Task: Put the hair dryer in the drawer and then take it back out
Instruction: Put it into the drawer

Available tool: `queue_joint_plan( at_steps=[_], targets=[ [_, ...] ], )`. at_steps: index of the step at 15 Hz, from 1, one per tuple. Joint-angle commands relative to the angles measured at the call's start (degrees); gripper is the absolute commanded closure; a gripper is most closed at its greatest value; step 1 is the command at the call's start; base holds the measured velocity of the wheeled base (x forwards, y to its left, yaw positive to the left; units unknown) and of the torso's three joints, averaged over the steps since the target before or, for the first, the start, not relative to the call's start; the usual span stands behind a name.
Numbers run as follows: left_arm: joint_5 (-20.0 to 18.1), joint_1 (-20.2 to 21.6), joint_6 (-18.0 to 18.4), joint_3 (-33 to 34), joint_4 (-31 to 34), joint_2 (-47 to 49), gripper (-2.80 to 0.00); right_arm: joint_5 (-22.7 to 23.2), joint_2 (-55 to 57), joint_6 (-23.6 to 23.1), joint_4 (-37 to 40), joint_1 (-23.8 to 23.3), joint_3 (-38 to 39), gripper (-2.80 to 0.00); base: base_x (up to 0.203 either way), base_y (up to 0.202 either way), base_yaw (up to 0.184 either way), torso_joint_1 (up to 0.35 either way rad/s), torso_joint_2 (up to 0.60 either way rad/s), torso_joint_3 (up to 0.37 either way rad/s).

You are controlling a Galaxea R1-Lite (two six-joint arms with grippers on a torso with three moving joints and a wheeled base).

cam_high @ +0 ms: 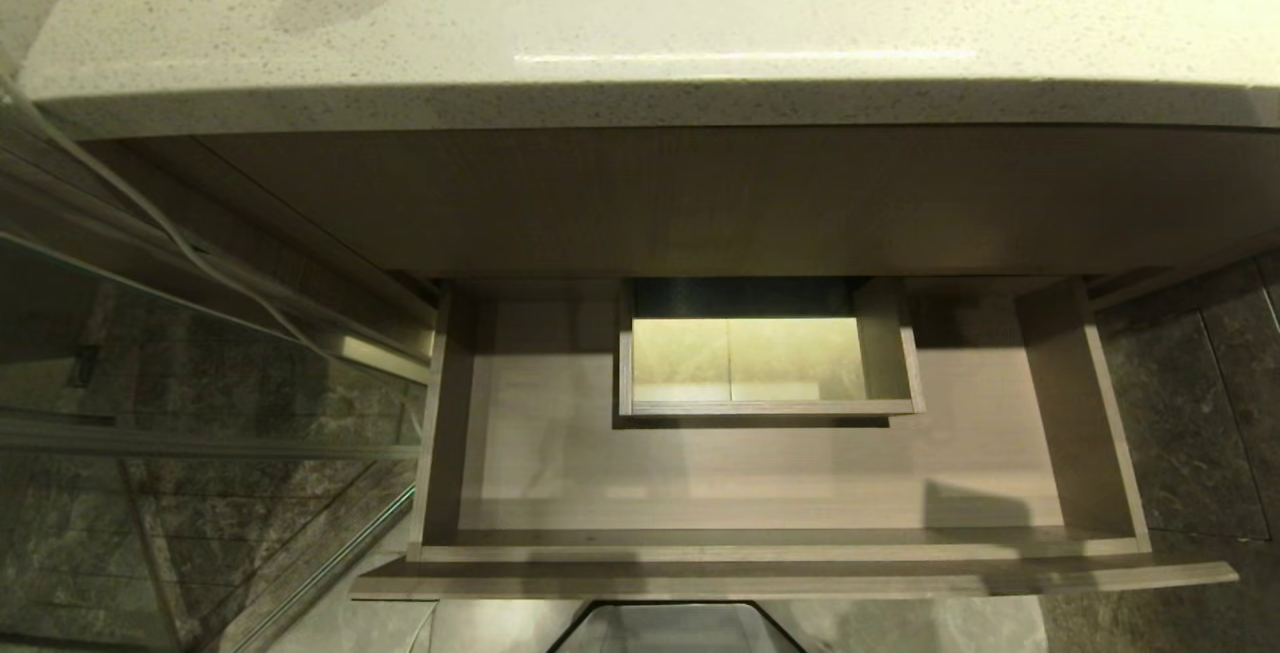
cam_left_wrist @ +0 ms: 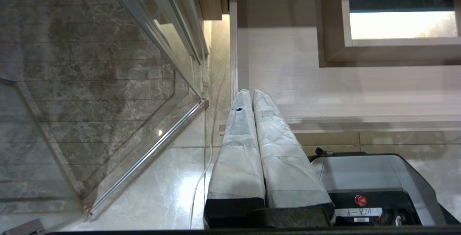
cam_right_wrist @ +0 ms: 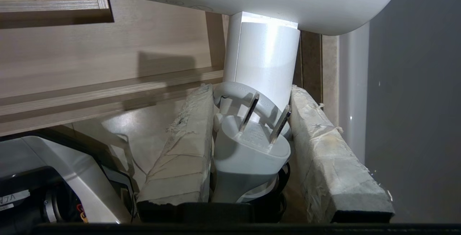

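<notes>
My right pincer point(cam_right_wrist: 252, 120) was clamped on the handle of the hair dryer point(cam_right_wrist: 263, 58), one padded finger point(cam_right_wrist: 183, 148) on each side, and the plug point(cam_right_wrist: 252, 145) sat jammed between them just behind the handle. The white barrel hung crosswise beyond my fingertips, over the near right corner of the open drawer point(cam_high: 760, 473). I judged the risks plain: the plug could spring loose and drag the cord out, or the handle could twist in my taped pads, since the barrel was the heavy end. That wide barrel could also knock the drawer's front edge or right wall on the way in. My left pincer point(cam_left_wrist: 252, 94), fingers pressed together and holding nothing, hung near the drawer's left front corner
</notes>
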Motion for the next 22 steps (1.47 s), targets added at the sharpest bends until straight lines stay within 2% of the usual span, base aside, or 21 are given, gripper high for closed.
queue_joint_plan(
  at_steps=[1, 13, 22],
  targets=[
    [0.0, 0.0, 0.0, 0.0, 0.0, 0.0, 0.00, -0.1, 0.0, -0.1, 0.1, 0.0, 0.0, 0.00, 0.000, 0.000, 0.000, -0.178, 0.38, 0.178],
    [0.0, 0.0, 0.0, 0.0, 0.0, 0.0, 0.00, 0.0, -0.5, 0.0, 1.0, 0.0, 0.6, 0.00, 0.000, 0.000, 0.000, -0.257, 0.51, 0.249],
    [0.0, 0.0, 0.0, 0.0, 0.0, 0.0, 0.00, 0.0, -0.3, 0.0, 0.9, 0.4, 2.4, 0.00, 0.000, 0.000, 0.000, -0.022, 0.05, 0.023]
  ],
)
